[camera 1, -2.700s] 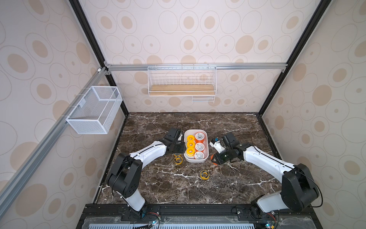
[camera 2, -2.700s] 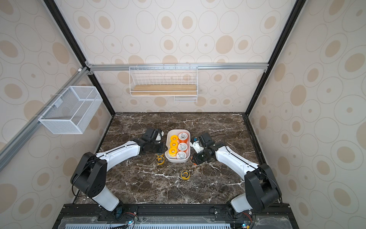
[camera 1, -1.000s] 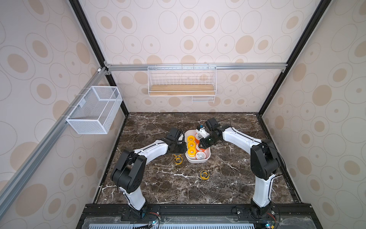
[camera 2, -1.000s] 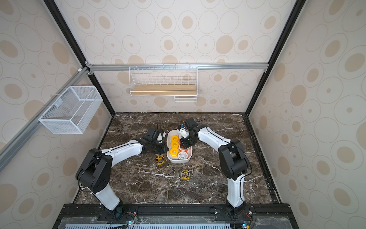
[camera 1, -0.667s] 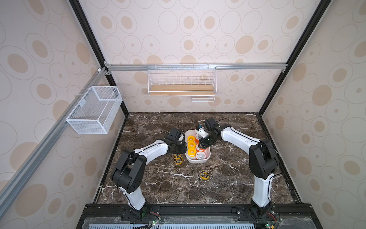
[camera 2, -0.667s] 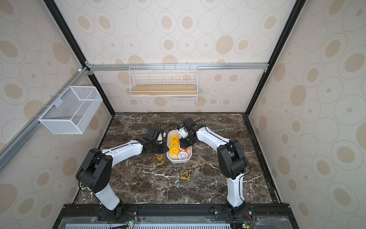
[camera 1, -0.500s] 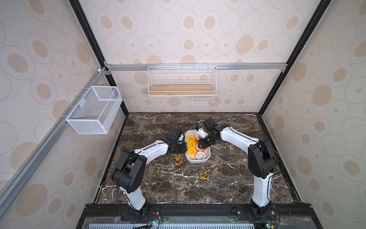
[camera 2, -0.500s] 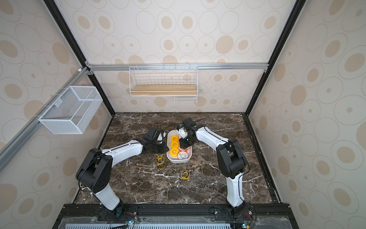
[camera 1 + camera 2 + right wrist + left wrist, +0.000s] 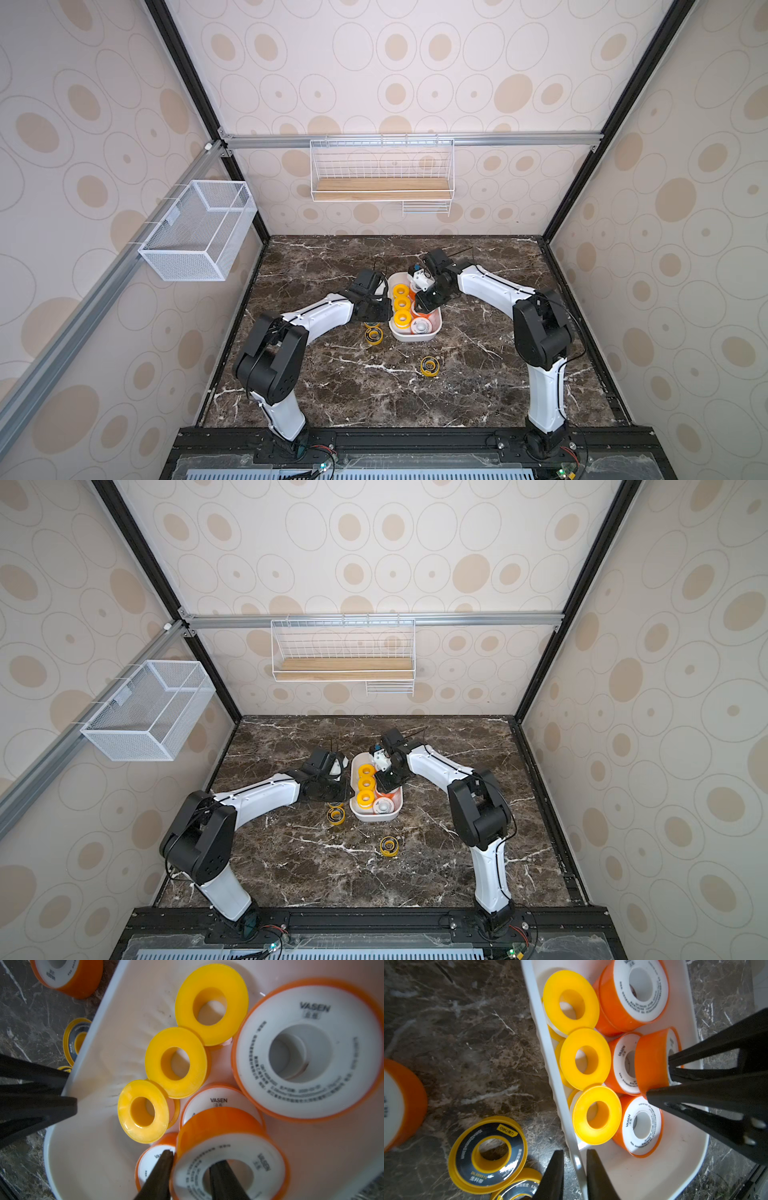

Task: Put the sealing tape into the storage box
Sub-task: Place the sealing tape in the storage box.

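Note:
The white storage box (image 9: 415,338) (image 9: 374,817) lies mid-table. It holds three plain yellow spools (image 9: 584,1057) in a row and orange sealing tape spools (image 9: 633,993) with white label faces. My right gripper (image 9: 193,1158) (image 9: 426,305) hangs inside the box, opening on another orange spool (image 9: 218,1126) (image 9: 652,1064), one finger in its hole and one outside. My left gripper (image 9: 576,1174) (image 9: 380,309) is part open astride the box's left wall. On the table outside lie yellow spools with dark ringed faces (image 9: 374,335) (image 9: 430,366) (image 9: 488,1154) and an orange one (image 9: 400,1103).
A wire rack with a wooden board (image 9: 381,189) hangs on the back wall. A white mesh basket (image 9: 199,232) is fixed to the left wall. Patterned walls enclose the dark marble table (image 9: 478,374) on three sides.
My right gripper has carried the orange spool from the table right of the box to inside the box. The left gripper has stayed on the box's wall.

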`<state>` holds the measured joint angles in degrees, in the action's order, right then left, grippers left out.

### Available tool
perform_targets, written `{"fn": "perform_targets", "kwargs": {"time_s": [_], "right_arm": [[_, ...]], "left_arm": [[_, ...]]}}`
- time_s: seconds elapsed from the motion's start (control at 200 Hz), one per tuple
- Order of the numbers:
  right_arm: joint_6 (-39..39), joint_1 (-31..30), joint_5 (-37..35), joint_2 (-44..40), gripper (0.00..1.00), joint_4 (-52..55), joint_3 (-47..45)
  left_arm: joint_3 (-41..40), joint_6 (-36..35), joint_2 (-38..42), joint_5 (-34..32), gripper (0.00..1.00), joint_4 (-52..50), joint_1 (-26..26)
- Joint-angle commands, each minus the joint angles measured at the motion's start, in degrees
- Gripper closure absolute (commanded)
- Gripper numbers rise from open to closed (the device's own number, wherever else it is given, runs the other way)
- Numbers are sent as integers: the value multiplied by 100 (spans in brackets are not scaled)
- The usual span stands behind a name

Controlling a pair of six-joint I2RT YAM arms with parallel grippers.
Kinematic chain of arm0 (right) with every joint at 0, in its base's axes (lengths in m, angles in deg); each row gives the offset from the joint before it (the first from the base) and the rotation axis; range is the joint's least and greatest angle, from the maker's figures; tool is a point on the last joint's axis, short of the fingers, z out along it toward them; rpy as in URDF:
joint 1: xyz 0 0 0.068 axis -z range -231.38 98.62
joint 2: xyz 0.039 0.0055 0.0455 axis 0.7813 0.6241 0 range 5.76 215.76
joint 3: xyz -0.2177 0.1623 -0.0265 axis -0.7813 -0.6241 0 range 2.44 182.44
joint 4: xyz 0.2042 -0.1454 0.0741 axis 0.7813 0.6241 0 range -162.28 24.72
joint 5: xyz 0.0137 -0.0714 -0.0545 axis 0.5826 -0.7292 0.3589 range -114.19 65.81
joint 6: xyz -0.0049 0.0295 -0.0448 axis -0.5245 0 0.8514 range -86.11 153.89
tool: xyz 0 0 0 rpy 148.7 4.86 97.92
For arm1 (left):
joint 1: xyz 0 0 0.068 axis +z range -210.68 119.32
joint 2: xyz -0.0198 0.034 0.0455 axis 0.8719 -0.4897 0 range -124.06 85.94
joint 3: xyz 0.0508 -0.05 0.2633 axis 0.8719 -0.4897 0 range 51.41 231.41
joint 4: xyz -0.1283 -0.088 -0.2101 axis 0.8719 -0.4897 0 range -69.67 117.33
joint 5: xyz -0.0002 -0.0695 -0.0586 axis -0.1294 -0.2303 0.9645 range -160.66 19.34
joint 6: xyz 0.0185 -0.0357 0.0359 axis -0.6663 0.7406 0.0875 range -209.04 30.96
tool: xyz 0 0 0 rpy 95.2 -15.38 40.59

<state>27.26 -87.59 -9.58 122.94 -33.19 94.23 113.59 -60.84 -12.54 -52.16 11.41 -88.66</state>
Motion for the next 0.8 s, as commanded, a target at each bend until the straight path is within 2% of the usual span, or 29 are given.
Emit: {"fn": "perform_targets", "kwargs": {"time_s": [0.0, 0.33, 0.586, 0.796], "right_arm": [[-48, 7, -213, 175, 66, 217, 168], [-66, 1, -179, 296, 56, 303, 357], [-91, 8, 7, 292, 45, 242, 432], [-180, 16, 226, 221, 44, 126, 467]], "left_arm": [[146, -97, -119, -118, 76, -178, 7], [155, -115, -50, -100, 75, -203, 10], [150, -162, 202, -195, 65, -312, 12], [96, -254, 614, -563, 60, -561, 4]]}}
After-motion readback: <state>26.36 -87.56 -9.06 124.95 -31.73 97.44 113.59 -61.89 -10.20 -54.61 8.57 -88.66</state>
